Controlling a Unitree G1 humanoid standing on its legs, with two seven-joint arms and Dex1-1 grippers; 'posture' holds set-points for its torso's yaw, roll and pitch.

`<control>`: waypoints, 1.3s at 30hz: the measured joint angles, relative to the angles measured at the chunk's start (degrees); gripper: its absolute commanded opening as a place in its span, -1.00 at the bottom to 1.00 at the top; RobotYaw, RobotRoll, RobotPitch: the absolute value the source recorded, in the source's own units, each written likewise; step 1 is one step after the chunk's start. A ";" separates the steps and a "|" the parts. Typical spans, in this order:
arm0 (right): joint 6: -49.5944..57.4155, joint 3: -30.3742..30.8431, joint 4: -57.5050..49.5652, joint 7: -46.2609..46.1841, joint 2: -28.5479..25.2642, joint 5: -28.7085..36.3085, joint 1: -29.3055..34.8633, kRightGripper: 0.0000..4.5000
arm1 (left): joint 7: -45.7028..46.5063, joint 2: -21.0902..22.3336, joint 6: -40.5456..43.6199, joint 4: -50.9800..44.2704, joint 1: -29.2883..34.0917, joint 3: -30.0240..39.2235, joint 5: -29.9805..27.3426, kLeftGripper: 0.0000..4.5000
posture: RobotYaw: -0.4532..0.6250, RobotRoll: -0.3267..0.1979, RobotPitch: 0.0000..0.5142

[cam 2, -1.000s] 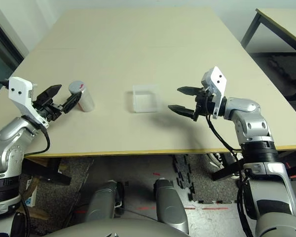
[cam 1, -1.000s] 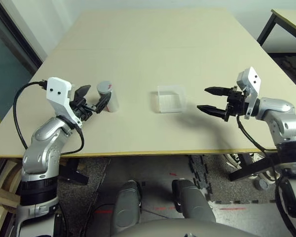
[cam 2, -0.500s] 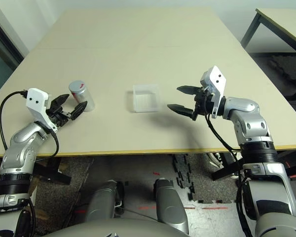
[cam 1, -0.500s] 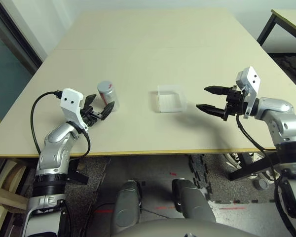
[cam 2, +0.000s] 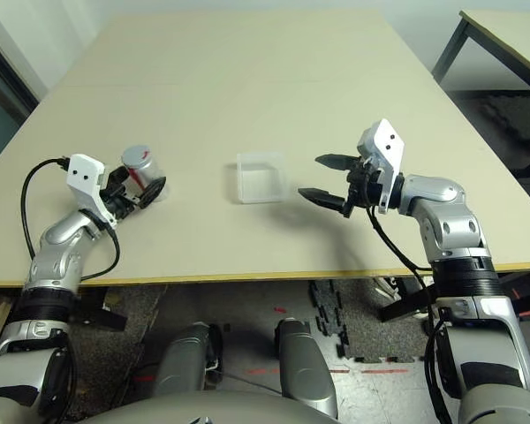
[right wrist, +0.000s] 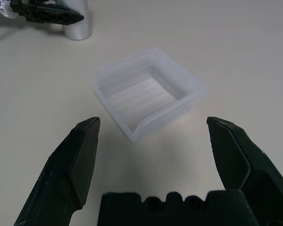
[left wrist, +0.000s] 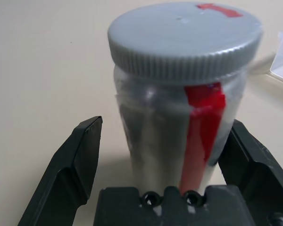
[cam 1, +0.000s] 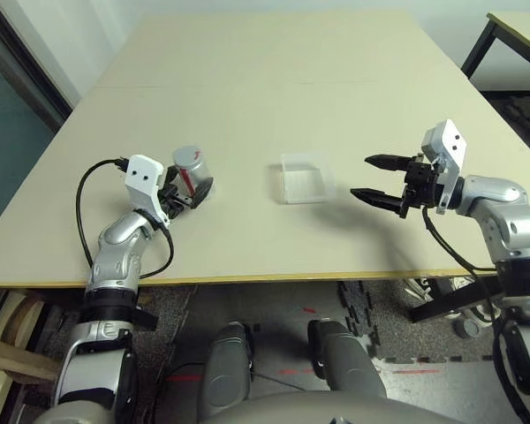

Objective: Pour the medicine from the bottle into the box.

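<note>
The capped bottle stands upright on the desk, between the spread fingers of the left pincer. One finger comes up close against its red-striped side, too close to tell whether it touches; a gap shows on the other side. The pincer is wide apart and has not clamped on anything.

The bottle looks rigid and fairly light, with a smooth, shiny wall that could slip or turn in a loose grip. The ribbed rim of the grey screw cap would give better purchase, and that rim is where the other pincer would likely need to hold to twist it off. For the left one, the body below the cap seems the right place: a level, even squeeze around the middle, firm but not hard, as the wall may be thin plastic. Closing off-centre could nudge or tip the bottle. The medicine itself cannot be made out.

The left arm reaches forward from the near edge of the desk, its pincer low and pointing inward across the desktop, fingers either side of the bottle. The right pincer is wide apart too and empty, held above the desk and pointing inward towards the clear plastic box. That box lies open between the two pincers, just beyond the right one's fingertips and well apart from the left one.
</note>
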 measured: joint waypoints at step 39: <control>1.35 -0.33 -2.00 -1.13 -0.26 1.01 0.72 1.00 | -7.12 -1.77 1.23 8.07 -6.93 -1.24 -0.82 0.26 | -0.48 0.25 -0.59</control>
